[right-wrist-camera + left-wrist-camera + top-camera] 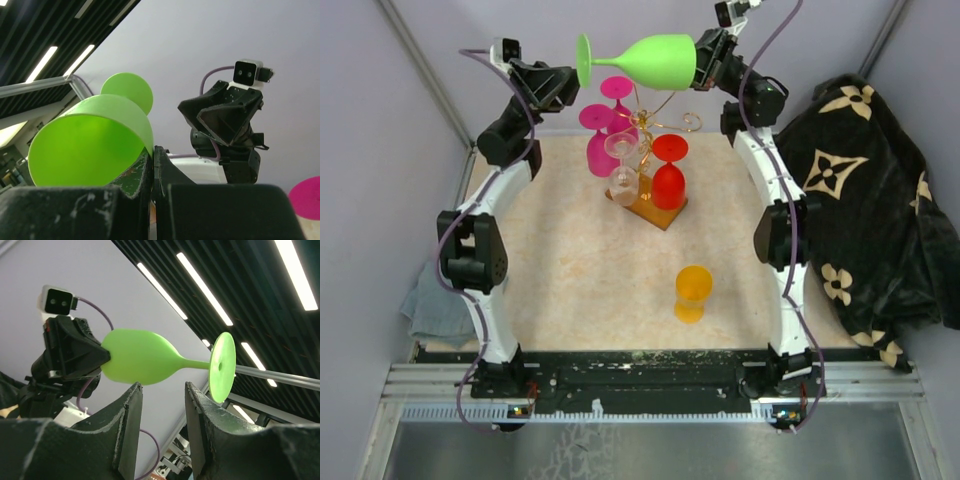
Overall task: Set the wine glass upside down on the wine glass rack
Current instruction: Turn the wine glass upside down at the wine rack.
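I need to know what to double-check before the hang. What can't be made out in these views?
- Top view: free hooks on the rack, wire too fine, partly behind hung glasses.
- Left wrist view: whether the left gripper touches the green wine glass; depth unclear.
- Right wrist view: the glass's stem, hidden by its bowl.

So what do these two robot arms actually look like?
The left arm and right arm match: white tubular links between chunky black joints, with a thin purple cable looping along each. Each wrist carries a small white box camera with two dark lenses. The jaws are blunt, dark and scuffed with pale scratches.
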Robot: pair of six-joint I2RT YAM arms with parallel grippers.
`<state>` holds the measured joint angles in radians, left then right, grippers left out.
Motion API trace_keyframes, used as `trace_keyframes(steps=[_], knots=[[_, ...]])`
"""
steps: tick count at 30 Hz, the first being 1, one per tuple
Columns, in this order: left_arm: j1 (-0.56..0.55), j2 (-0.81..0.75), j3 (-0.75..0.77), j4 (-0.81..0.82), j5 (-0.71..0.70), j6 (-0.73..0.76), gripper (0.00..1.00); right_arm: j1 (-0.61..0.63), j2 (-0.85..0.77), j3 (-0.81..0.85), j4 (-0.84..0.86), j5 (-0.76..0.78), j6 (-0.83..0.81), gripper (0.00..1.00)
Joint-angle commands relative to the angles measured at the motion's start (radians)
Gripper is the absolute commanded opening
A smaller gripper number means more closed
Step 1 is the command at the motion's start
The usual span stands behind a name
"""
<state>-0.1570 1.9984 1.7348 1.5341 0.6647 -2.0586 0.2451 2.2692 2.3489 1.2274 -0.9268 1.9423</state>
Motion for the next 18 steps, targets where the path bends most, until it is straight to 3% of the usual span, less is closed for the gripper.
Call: trace_keyframes(steps=[1, 18], knots=[[-0.024, -0.010, 0.026, 0.256, -0.067, -0.227, 0.46, 0.016, -0.025, -0.031, 0.084, 0.002, 0.024, 0.00], [-0.029, -0.116, -0.009, 0.256, -0.059, -0.217, 0.45, 0.026, -0.028, -0.063, 0.111, 0.011, 0.014, 0.00]])
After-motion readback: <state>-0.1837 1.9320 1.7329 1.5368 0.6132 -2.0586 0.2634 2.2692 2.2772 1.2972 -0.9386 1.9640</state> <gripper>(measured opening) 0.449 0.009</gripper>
